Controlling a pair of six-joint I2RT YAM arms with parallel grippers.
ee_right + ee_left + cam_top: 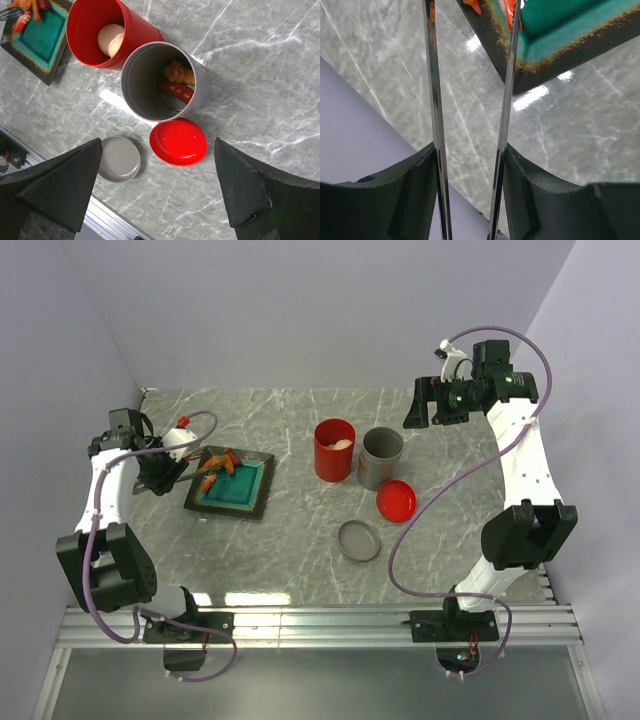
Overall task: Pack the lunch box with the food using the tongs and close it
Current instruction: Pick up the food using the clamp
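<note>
Table [300, 575], top view, L to R:
1. Tray [225, 511]: L-centre. Food pcs [218, 468] bunched in its far-L corner.
2. Tongs [434, 100]: L of tray, between the fingers of the left gripper [470, 150], one arm against each finger. Tips reach over tray's far-L corner by the food pcs; contact unclear from here.
3. Lunch box [334, 465]: upright, centre, R of tray, apart from it. Two food balls [111, 39] inside.
4. 2nd canister [381, 472]: upright, close beside lunch box on its R. Further food pcs [178, 82] inside.
5. Lunch box lid [396, 501]: flat on table, just in front of 2nd canister, slightly R.
6. 2nd lid [359, 540]: flat on table, in front and L of lunch box lid, near it, not touching.
</note>
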